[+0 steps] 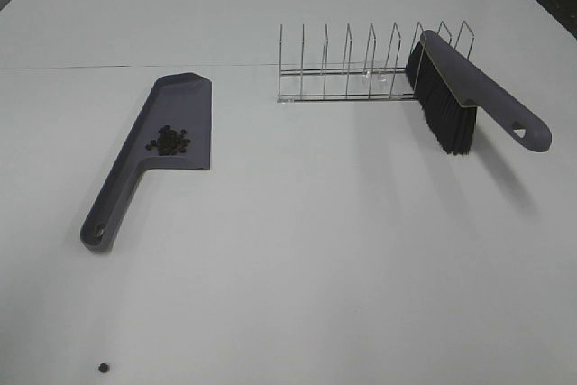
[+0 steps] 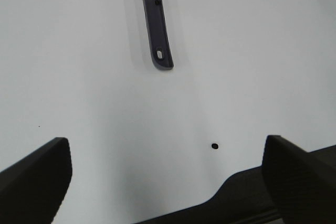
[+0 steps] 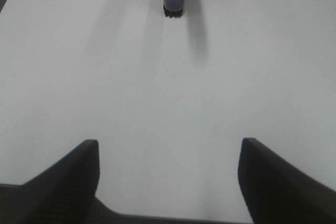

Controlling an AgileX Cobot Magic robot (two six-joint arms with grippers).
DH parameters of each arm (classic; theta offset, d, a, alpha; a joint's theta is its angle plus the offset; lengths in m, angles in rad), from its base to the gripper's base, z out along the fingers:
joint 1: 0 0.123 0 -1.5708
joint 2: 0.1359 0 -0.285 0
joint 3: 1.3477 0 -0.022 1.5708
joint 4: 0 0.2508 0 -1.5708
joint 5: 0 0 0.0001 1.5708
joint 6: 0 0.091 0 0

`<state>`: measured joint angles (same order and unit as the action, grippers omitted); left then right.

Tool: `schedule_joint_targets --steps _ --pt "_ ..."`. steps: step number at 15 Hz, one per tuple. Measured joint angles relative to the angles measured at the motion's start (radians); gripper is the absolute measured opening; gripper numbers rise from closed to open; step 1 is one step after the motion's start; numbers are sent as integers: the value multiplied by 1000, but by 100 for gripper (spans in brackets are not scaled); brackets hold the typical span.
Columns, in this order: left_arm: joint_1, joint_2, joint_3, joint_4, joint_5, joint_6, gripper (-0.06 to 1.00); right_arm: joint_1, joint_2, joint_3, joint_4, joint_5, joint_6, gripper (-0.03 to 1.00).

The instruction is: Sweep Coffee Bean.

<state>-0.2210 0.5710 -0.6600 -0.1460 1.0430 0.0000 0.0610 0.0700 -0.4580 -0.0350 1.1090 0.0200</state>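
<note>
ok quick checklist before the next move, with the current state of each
1. Coffee beans piled in the dustpan: ok.
2. No beans left on the table: not ok, one stray bean lies near the front edge.
3. Brush resting in the wire rack: ok.
4. Left claw open and empty: ok.
5. Right claw open and empty: ok.
6. Dustpan flat on the table: ok.

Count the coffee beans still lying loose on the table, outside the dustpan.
1. A single stray bean lies on the table at its near edge, well short of the dustpan handle. Others could lie outside the views.
</note>
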Motion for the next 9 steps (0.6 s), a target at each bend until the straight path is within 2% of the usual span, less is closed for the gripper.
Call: schedule_joint_targets --steps 3,7,9 --pt "0 -166 54 0 7 0 88 0 -6 0 0 3 0 61" --pt "0 -365 135 5 34 -47 88 0 -6 0 0 3 -1 61" --pt "0 -414 140 7 30 -49 88 0 -6 0 0 3 -1 61"
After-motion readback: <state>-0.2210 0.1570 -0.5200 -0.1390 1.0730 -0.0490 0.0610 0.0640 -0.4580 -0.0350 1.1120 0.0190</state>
